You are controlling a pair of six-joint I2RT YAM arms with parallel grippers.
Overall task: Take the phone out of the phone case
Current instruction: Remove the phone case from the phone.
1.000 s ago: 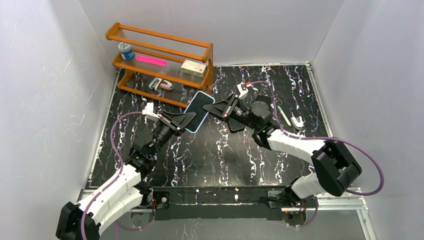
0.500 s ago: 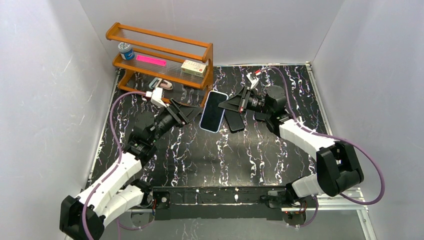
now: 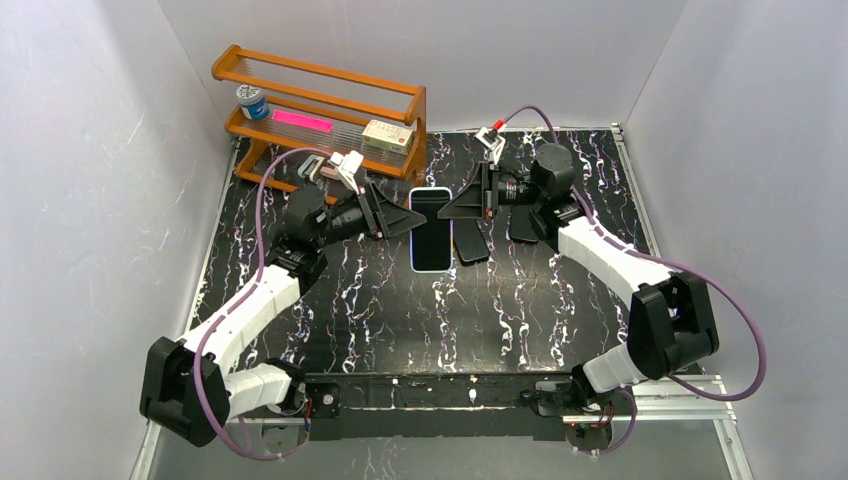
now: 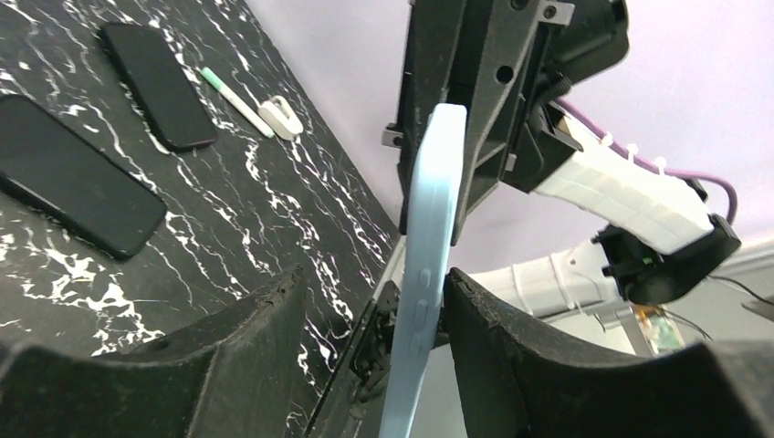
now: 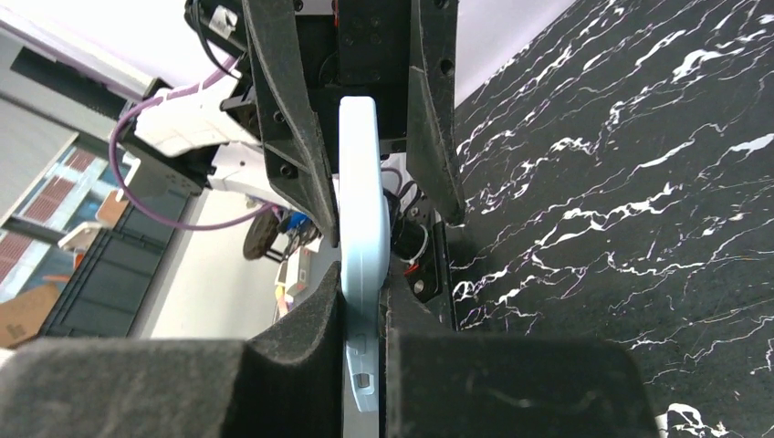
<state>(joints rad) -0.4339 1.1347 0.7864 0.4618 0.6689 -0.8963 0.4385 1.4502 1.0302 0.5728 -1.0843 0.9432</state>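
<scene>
Pale blue phone case point(image 5: 361, 219) clenched edge-on in right pincer point(image 3: 450, 210), phone point(image 3: 432, 232) seated inside with screen upward, left pincer point(image 3: 412, 222) released, spread astride case's opposite edge, dark phone point(image 3: 470, 243) lying below right pincer.

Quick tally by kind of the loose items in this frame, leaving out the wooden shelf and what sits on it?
phone in light blue case: 1
bare black phones: 2
green and white pen: 1
white clip: 1
Total: 5
</scene>
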